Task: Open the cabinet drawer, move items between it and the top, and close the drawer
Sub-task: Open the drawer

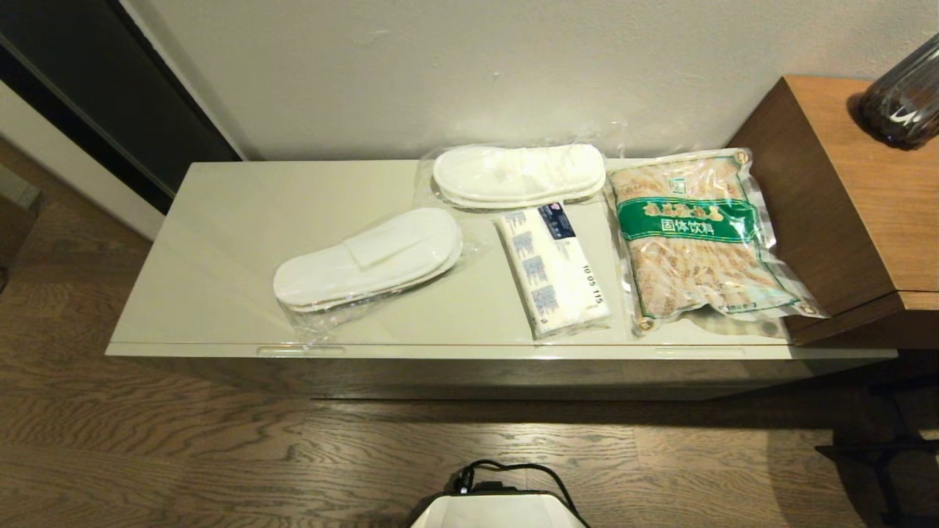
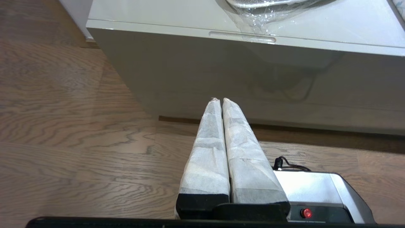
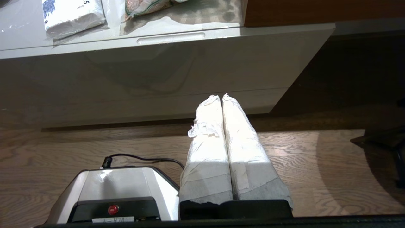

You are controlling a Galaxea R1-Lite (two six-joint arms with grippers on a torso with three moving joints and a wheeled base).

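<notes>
The cabinet drawer (image 1: 499,353) is shut, its two front notches (image 1: 301,350) showing under the glossy top (image 1: 227,242). On the top lie two bagged slipper pairs (image 1: 367,260) (image 1: 517,174), the tissue pack (image 1: 554,268) and the green-banded sachet bag (image 1: 693,235). My left gripper (image 2: 220,99) is shut and empty, low in front of the drawer face (image 2: 221,72), below the left notch (image 2: 242,36). My right gripper (image 3: 221,96) is shut and empty, below the right notch (image 3: 171,38). Neither gripper shows in the head view.
A taller brown wood-grain unit (image 1: 843,198) adjoins the cabinet's right end, with a dark bottle (image 1: 906,95) on it. The robot's white base (image 1: 499,510) with a black cable stands on the wooden floor (image 1: 147,455) before the cabinet.
</notes>
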